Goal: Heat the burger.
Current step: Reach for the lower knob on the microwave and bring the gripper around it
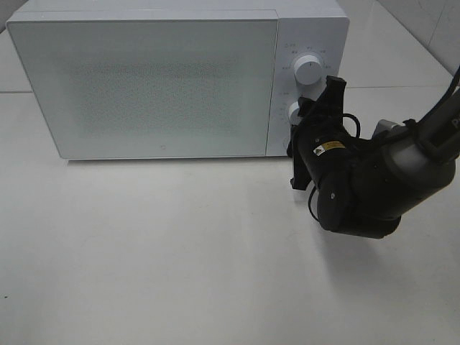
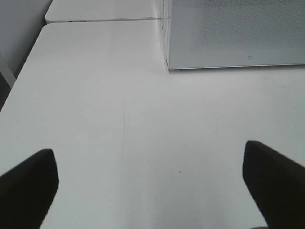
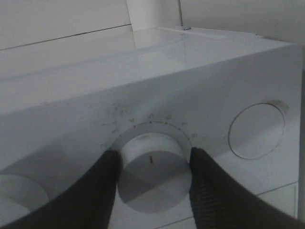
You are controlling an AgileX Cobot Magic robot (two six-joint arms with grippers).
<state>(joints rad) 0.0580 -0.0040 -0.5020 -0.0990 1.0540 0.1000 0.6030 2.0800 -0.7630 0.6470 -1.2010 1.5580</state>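
Setup: boxy white microwave oven point(image 1: 165, 86) at the back of the flat white table point(image 1: 180, 259); its frosted, speckled glass door point(image 1: 144, 83) is shut.
Burger: not seen in any view. We judge it sits inside behind the door, but the frosting hides the cavity, so we cannot confirm.
Right gripper point(image 3: 153, 164): black jaws closed part-way, one on each side of the round white lower knob point(image 3: 151, 188) on the control panel, pressed against its rim. It has hold of the knob and nothing else.
Knob reading: the thin red index line point(image 3: 151, 160) points toward the middle of the printed numeral arc; the numerals are too blurred for us to read firmly.
Upper knob point(image 1: 308, 70): round, white, free, just above the gripped one.
Left gripper point(image 2: 148, 155): jaws spread as wide as they go, holding nothing, above bare table with the oven's front corner ahead of it; outside the high view.
Step (our judgement): setting the dial; the door work looks finished.
Risk 1: smooth plastic rim and narrow contact; the jaws may slip, so the wrist turns and the dial does not.
Risk 2: a wrist axis off the knob axis would bind the shaft or lever the jaws off.
Risk 3: pushing inward while twisting could slide the oven back on the slick table.
Risk 4: too much or too little turn gives a scorched or cold burger; we cannot tell whether this dial sets time or power.
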